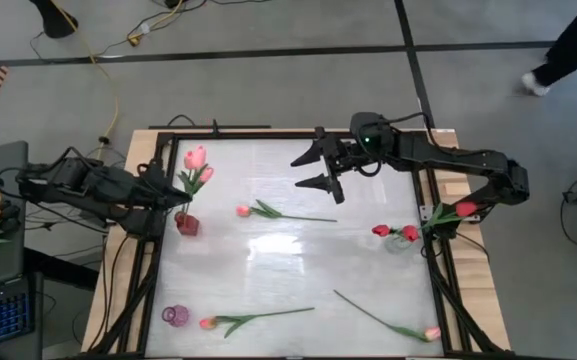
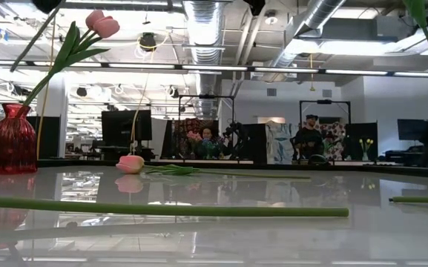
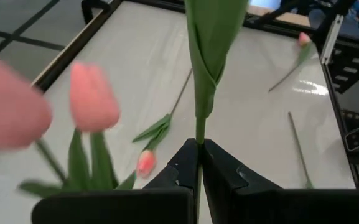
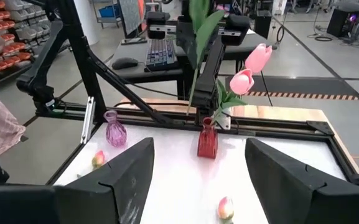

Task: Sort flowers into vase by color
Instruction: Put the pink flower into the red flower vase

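High view showed the left gripper over the table's left edge, just above the red vase, clenched on a green stem. Its bud was visible in this view but cut off in the left wrist view. Two pink tulips already stood in that vase. The right gripper hovered over the far middle of the table, fingers spread wide, grasping nothing. Loose flowers lay flat: one near the centre, one at the near edge, one toward the near right corner. Red tulips sat in a clear vase at the right, hard to make out. A purple vase stood near left.
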Available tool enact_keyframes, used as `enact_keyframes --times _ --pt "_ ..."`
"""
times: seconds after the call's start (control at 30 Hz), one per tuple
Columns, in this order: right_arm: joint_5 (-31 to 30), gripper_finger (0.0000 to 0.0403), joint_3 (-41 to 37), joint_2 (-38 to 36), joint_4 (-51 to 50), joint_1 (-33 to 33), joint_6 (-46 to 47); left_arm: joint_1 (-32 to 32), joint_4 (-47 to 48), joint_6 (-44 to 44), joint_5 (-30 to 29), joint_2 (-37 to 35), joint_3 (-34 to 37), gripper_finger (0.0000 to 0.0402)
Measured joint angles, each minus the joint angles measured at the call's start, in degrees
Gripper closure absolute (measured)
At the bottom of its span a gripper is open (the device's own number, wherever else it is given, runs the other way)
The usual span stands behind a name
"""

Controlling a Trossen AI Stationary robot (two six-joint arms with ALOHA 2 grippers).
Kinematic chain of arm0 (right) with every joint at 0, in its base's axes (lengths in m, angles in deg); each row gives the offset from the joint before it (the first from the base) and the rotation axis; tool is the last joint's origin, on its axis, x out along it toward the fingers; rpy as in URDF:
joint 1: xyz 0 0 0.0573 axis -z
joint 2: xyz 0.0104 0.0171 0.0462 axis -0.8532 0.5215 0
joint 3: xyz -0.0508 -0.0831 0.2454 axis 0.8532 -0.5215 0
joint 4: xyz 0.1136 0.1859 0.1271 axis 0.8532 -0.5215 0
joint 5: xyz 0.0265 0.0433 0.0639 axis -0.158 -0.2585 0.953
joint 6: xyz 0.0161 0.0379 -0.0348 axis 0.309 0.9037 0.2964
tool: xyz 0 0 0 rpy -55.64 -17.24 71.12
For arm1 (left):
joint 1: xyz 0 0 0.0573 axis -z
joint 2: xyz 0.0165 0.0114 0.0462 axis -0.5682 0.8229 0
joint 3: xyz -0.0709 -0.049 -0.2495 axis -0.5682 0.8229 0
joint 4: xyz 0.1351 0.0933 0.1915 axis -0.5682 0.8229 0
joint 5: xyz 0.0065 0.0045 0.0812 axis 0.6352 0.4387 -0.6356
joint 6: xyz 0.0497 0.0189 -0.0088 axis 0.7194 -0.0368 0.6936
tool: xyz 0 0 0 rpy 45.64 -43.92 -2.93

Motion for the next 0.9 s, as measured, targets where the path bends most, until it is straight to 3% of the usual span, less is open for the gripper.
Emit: enact_keyframes --times 0.3,0.9 --pt "0.0 0.0123 0.0 0.0 -0.1 0.0 0.0 0.0 0.8 -1.2 -3.2 -8.2 6.8 0.0401" --pt "0.0 0.0123 0.0 0.0 -0.1 -0.1 0.0 0.0 6.4 -3.2 -10.4 -10.4 6.8 0.0401"
